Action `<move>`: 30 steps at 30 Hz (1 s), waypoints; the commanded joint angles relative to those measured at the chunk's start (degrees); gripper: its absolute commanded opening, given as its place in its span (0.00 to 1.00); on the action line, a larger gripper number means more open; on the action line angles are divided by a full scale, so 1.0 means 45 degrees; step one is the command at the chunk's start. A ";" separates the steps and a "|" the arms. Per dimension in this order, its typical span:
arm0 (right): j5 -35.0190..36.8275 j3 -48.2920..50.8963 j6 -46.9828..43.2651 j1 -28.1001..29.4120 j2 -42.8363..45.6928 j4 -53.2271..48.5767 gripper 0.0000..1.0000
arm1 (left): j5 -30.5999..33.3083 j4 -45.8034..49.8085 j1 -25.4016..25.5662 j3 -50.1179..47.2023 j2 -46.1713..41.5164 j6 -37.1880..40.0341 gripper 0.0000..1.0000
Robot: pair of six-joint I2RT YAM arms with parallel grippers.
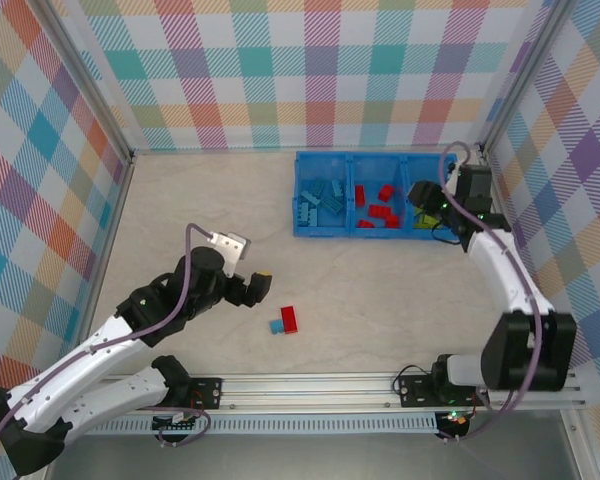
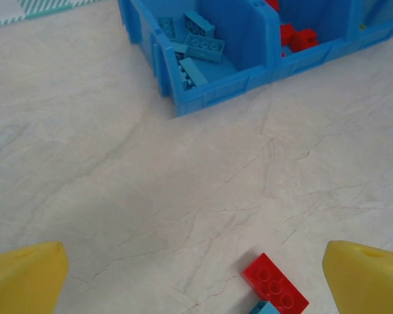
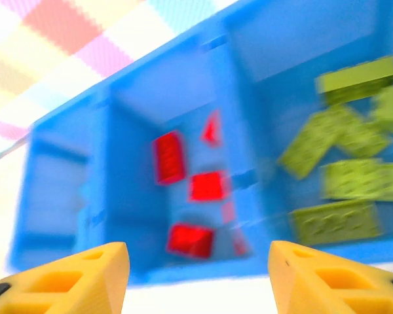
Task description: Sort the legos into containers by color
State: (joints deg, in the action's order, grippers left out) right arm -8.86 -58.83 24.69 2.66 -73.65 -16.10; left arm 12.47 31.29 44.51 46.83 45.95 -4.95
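The blue bin [image 1: 325, 232] stands at the back right with three containers side by side. Light blue legos [image 1: 325, 198] lie in the left one, red legos [image 1: 378, 208] in the middle and lime green legos [image 3: 340, 170] in the right. My right gripper [image 1: 418, 198] hovers over the bin's right side, open [image 3: 196, 275] with nothing between its yellow fingers; its view is blurred. A loose red brick [image 1: 289, 318] and a light blue brick [image 1: 277, 326] touch each other mid-table. My left gripper [image 1: 262, 285] hangs open [image 2: 196, 281] just behind and left of them, the red brick [image 2: 275, 288] near its right finger.
Checked walls close the table in on three sides, and the bin [image 2: 209, 91] sits near the back wall. A metal rail [image 1: 310, 385] carrying both arm bases runs along the near edge. Bare pale tabletop [image 1: 200, 200] stretches left of the bin.
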 commanded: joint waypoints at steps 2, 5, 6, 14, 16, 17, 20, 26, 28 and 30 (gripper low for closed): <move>-0.0296 0.1162 0.0007 0.2546 0.1254 -0.1352 0.59 | -0.1272 -0.0009 -0.0556 0.0546 0.0190 0.1302 1.00; 0.0099 0.1412 0.0085 0.4749 0.1386 -0.2136 0.59 | -0.1886 0.0119 -0.0557 0.0505 -0.0055 0.2423 1.00; 0.0377 0.1530 0.0245 0.5495 0.1337 -0.2289 0.59 | -0.2288 0.0193 -0.0556 0.0474 -0.0148 0.2752 1.00; 0.1379 0.1843 0.3264 1.0528 -0.1152 -0.0637 0.59 | -0.5394 0.1777 -0.0556 -0.0106 -0.1703 0.7496 1.00; 0.1536 0.1667 0.4051 1.1245 -0.2390 0.0147 0.58 | -0.6905 0.2053 -0.0566 -0.0983 -0.2439 0.9547 1.00; 0.1619 0.1510 0.4323 1.1446 -0.2917 0.0310 0.58 | -0.7404 0.1982 -0.0556 -0.1529 -0.2814 1.0284 1.00; 0.2202 0.0804 0.4733 1.1795 -0.4248 0.0015 0.59 | -0.7872 0.1524 -0.0556 -0.2548 -0.3477 1.0476 1.00; 0.2341 -0.0163 0.4843 1.2459 -0.5541 -0.0216 0.70 | -0.7947 0.1642 -0.0561 -0.2613 -0.3209 1.0456 1.00; 0.2419 -0.0428 0.4918 1.2675 -0.5837 -0.0249 0.70 | -0.8004 0.1622 -0.0556 -0.2609 -0.3108 1.0472 1.00; 0.2435 -0.0521 0.5105 1.2714 -0.6045 -0.0182 0.69 | -0.8004 0.1604 -0.0548 -0.2647 -0.3120 1.0460 1.00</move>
State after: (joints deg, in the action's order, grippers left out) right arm 1.13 -59.75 45.54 59.02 -99.57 -17.12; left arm -21.43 38.89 42.44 35.05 31.79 40.38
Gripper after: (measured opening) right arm 0.695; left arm 0.997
